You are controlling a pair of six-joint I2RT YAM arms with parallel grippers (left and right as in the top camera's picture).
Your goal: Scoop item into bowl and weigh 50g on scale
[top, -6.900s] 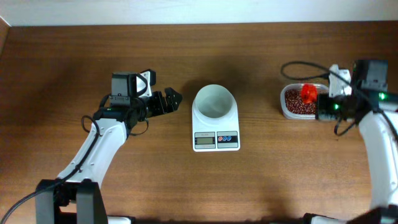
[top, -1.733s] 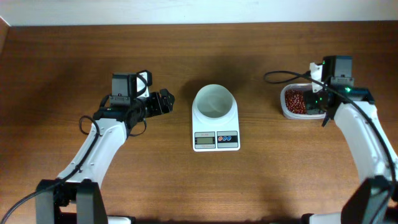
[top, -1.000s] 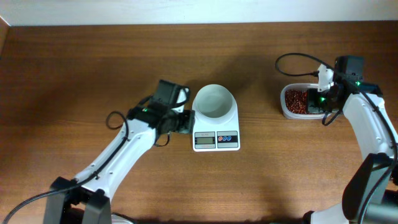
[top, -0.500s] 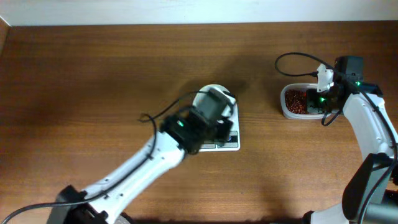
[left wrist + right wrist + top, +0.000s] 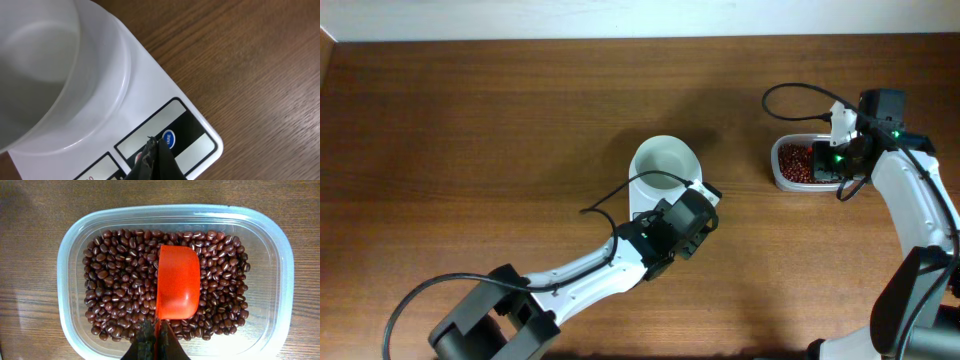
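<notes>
The white bowl (image 5: 665, 165) (image 5: 50, 75) stands empty on the white scale (image 5: 150, 90). My left arm (image 5: 665, 235) lies across the scale's front and hides its display in the overhead view. My left gripper (image 5: 152, 145) is shut and empty, its tip down on the button panel just left of the blue TARE button (image 5: 168, 138). The item, a heap of dark reddish-brown beans (image 5: 115, 280) (image 5: 792, 162), fills a clear tub (image 5: 70, 245). My right gripper (image 5: 156, 330) is shut on the handle of an orange-red scoop (image 5: 177, 282), which lies hollow side up on the beans.
The clear tub (image 5: 778, 178) sits at the right of the wooden table (image 5: 470, 130). A black cable (image 5: 790, 100) loops behind the right arm (image 5: 910, 200). The scale's corner (image 5: 212, 145) sits close to bare wood.
My left arm has swung from the left of the scale across its front, and its gripper has shut over the buttons. The right gripper and scoop have moved down into the tub.
</notes>
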